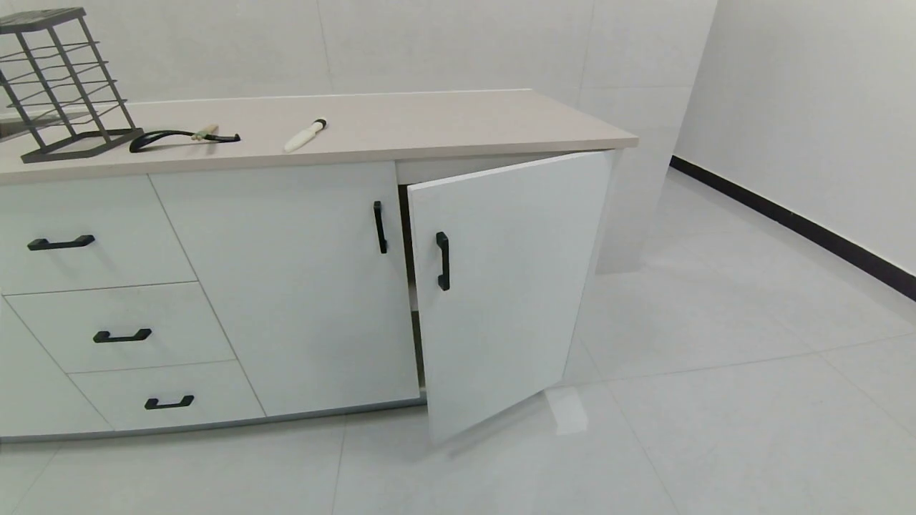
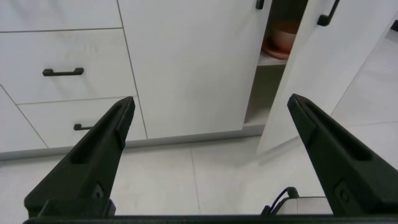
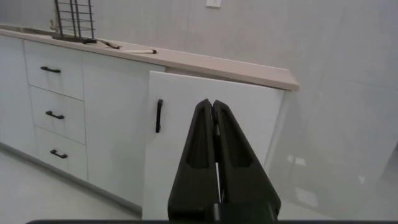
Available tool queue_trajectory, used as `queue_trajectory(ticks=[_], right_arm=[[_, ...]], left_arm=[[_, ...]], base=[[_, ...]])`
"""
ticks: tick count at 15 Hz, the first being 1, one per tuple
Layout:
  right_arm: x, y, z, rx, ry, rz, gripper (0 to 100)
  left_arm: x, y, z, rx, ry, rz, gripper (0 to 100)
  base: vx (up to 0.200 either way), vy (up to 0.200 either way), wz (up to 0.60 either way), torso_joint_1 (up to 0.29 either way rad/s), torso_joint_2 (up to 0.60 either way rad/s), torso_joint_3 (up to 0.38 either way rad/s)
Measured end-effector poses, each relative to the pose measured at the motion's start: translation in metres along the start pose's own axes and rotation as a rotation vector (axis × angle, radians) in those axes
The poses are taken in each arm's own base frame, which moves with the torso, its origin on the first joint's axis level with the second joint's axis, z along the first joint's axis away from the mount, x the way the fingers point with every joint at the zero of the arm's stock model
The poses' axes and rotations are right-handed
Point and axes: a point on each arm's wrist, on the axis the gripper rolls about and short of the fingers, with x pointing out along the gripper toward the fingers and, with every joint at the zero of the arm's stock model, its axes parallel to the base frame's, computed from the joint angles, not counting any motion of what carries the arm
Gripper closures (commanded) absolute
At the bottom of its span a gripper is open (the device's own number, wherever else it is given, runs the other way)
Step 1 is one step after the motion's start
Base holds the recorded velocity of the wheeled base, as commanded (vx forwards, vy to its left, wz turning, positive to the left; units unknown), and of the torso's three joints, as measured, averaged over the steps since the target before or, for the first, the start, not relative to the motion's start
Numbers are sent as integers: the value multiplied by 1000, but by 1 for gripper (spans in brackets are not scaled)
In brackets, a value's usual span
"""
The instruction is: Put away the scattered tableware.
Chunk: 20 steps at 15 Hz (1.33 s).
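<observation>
White utensil (image 1: 305, 134) and black utensil (image 1: 182, 137) are seen lying near the countertop's (image 1: 465, 118) front edge, by the rack (image 1: 61, 82). Cabinet door (image 1: 508, 286) is swung ajar, likely for stowing. Left claw (image 2: 211, 102) is spread wide; right claw (image 3: 212, 106) is pinched closed, empty.

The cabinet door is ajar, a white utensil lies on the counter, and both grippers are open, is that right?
Not both: the right gripper is shut, per the right wrist view; the left gripper is open. The door is ajar and the white utensil lies on the counter.

White drawers (image 1: 179, 322) (black handles (image 1: 61, 243)), tiled floor (image 1: 715, 400)
</observation>
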Motion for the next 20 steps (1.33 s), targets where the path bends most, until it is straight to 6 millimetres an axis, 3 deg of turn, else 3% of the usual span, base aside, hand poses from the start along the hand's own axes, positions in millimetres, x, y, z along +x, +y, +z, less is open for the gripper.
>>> queue_trajectory(ticks=[3,7,12,15,20], right_arm=[[-40,19,-31,-7,92,-77,100],[-63,29,-74,68,355,-179,100],[-68,25,-75,7,374,-452,100],[-69,25,-77,12,384,-465,100],[-69,25,-78,62,377,-479,100]], left_arm=[[0,0,0,2,0,0,0],[0,0,0,-1,0,1,0],[0,0,0,-2,0,2,0],[0,0,0,-2,0,2,0],[0,0,0,4,0,1,0]], base=[[0,0,0,0,0,0],[0,50,0,1,2,2],[0,200,0,0,3,3],[0,200,0,4,4,-4],[40,0,0,0,0,1]])
